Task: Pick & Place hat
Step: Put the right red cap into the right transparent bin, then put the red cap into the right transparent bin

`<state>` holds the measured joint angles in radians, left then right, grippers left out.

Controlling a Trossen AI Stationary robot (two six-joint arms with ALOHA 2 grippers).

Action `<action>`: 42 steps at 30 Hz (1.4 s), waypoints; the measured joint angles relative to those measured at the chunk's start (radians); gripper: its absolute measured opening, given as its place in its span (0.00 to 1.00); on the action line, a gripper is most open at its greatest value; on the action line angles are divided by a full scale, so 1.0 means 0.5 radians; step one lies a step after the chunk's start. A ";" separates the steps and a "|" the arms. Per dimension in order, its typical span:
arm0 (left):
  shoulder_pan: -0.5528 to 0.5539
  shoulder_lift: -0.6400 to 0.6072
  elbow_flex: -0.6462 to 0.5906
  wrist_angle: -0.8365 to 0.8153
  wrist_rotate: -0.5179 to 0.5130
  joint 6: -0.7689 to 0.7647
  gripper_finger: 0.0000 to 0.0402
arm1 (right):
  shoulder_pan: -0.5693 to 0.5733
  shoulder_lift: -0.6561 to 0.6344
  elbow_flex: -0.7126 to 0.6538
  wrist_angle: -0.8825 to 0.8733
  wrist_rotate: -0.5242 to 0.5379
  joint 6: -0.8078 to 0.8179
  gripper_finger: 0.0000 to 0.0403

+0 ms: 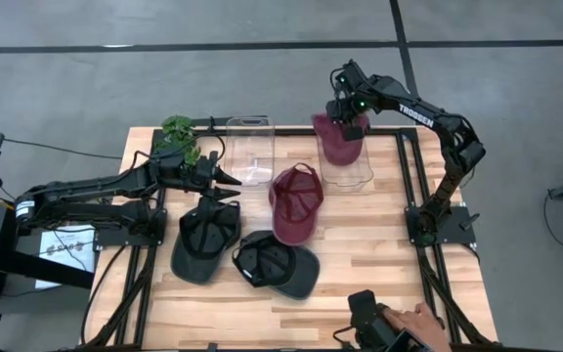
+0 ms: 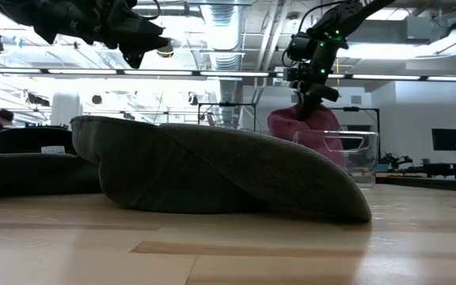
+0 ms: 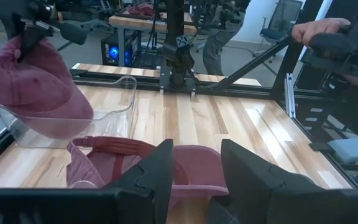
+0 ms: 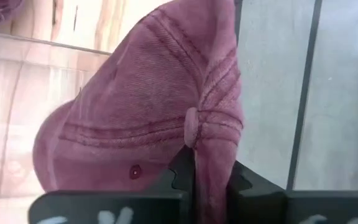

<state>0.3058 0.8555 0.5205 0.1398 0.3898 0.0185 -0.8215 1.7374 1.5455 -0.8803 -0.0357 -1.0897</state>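
Overhead, four caps show: the right pincer (image 1: 345, 125) pinches one maroon cap (image 1: 339, 140), the left pincer (image 1: 225, 183) gapes empty

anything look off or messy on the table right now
Nothing spilled or damaged. One maroon cap hangs pinched in the right gripper over a clear bin; another maroon cap lies upside down, as do two dark caps.

Low view: dark cap (image 2: 228, 170) blocked most of the table behind it. Clear bin (image 2: 353, 154) partly hidden; maroon cap (image 2: 303, 131) under right gripper (image 2: 313, 89) half seen. Person's hand (image 1: 423, 321) cut off at frame bottom.
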 joint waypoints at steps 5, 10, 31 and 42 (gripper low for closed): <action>0.000 0.000 0.000 0.000 0.000 0.000 0.33 | 0.008 0.000 0.000 0.009 0.005 0.046 0.13; 0.000 0.000 0.000 0.000 0.000 0.000 0.33 | 0.021 0.001 0.000 0.008 0.011 0.147 0.24; -0.047 0.110 0.000 -0.006 0.001 0.029 0.33 | 0.435 -0.572 0.001 -0.115 0.017 0.772 0.56; -0.384 0.242 -0.001 -0.015 0.001 0.060 0.33 | 1.412 -0.621 -0.472 -0.086 0.379 1.522 0.56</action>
<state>0.1138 0.9764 0.5201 0.1321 0.3904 0.0483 -0.1154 1.4271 1.3095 -0.9231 0.1540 -0.3286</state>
